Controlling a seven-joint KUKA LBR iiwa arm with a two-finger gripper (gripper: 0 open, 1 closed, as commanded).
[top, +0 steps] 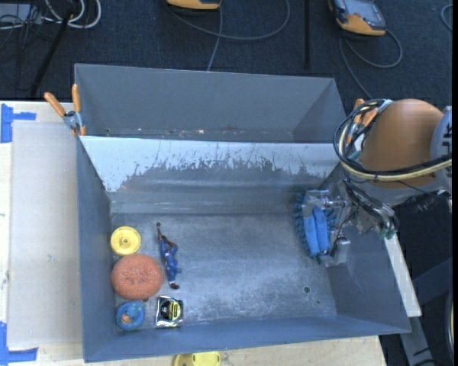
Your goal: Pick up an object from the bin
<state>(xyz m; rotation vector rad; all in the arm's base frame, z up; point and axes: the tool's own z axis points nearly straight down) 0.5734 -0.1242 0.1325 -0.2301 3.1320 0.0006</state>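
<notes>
While touching blue ribbed thing [314,233] lying lengthwise along right wall of bin [214,120], just left of gripper [334,239]; grip state impossible to tell.

Dark carpeted floor [137,40] with loose cables [78,4]

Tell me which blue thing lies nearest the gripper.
The big blue piece by the right wall, at the gripper; thin blue figure and blue disc lie far left.

Around the round rust-orange scouring pad [137,275] crowd a yellow plastic disc [125,240], a thin blue toy figure [169,259], a blue round cap [130,316] and a black-and-yellow tape measure [169,311], leaving only tight gaps. Right of the pad, the floor of the grey metal bin [244,273] lies bare up to a blue bristly brush [315,231].
</notes>
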